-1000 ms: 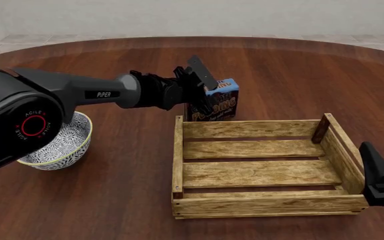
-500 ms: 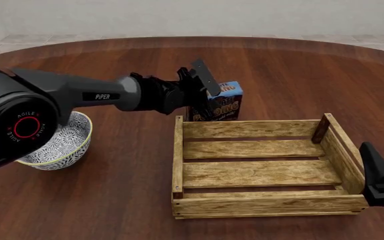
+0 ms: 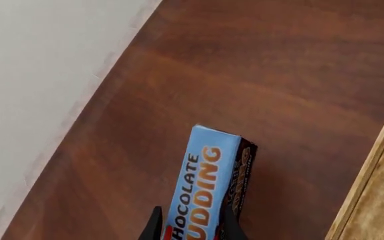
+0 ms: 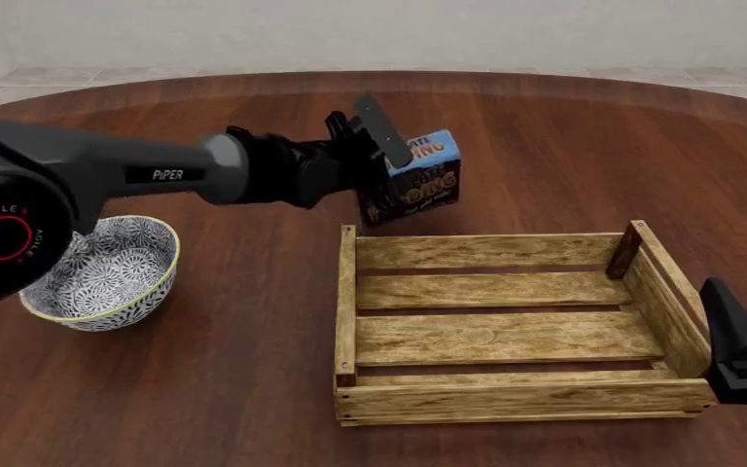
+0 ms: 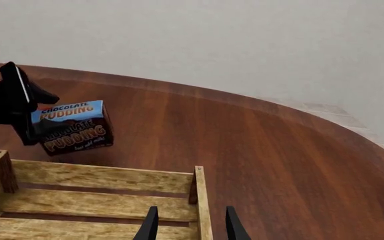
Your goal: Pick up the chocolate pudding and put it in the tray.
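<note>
At the far left of the front view, a round blue-and-white patterned bowl (image 4: 101, 272) sits on the dark wooden desk (image 4: 218, 389), partly hidden behind the bulky base joint of the left arm (image 4: 114, 180). That arm stretches rightward across the desk, and its left end effector (image 4: 376, 165) is pinched onto the chocolate pudding (image 4: 415, 180), gripping the carton at its left end. The pudding hangs tilted, its right end higher than its left, and appears to be off the desk surface, just beyond the far rail of the tray (image 4: 504, 326) and near its far-left corner. In the left wrist view the chocolate pudding (image 3: 202, 187) runs lengthwise out from between the two dark fingertips (image 3: 154, 227), its blue face with orange lettering turned to the camera (the fingers press against its two long sides, so the clamp is plain to see).

The tray stands to the right of the bowl, well apart from it: a shallow crate of light slats with darker corner posts, holding nothing inside. From the right wrist view the tray (image 5: 98, 200) fills the lower part of the picture, with the chocolate pudding (image 5: 72, 127) floating past its far rail.

At the far right, the right end effector (image 4: 734, 350) rests low just beside the tray's right side. In its own wrist view the right end effector (image 5: 188, 225) shows two fingertips spread apart with nothing between them, straddling the line of the tray's side rail.
</note>
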`<state>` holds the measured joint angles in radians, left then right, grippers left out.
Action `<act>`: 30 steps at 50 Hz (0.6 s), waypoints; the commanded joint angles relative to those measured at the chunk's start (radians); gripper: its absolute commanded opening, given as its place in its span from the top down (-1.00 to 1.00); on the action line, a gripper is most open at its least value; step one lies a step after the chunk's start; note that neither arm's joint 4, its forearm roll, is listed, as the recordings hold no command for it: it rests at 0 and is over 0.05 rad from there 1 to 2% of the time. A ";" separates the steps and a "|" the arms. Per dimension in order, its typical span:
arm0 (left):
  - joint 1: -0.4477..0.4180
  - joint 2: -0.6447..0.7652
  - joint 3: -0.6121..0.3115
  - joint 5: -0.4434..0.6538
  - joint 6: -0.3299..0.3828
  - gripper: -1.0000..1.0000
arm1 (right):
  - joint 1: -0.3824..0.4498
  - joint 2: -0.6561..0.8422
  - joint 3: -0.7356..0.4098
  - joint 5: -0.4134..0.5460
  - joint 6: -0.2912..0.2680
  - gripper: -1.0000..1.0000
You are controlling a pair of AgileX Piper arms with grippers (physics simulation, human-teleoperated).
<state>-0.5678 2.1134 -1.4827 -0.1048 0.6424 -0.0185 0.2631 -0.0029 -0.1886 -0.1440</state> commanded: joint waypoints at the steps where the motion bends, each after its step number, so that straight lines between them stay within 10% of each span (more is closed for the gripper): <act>1: 0.025 -0.066 0.010 -0.042 0.089 1.00 | 0.000 -0.026 -0.005 0.027 0.004 -1.00; 30: -0.198 -0.366 0.196 -0.023 0.184 1.00 | -0.005 -0.040 0.001 0.030 0.027 -1.00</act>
<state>-0.6994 1.8171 -1.3231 -0.1489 0.7938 -0.0211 0.2291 -0.0053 -0.1586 -0.1252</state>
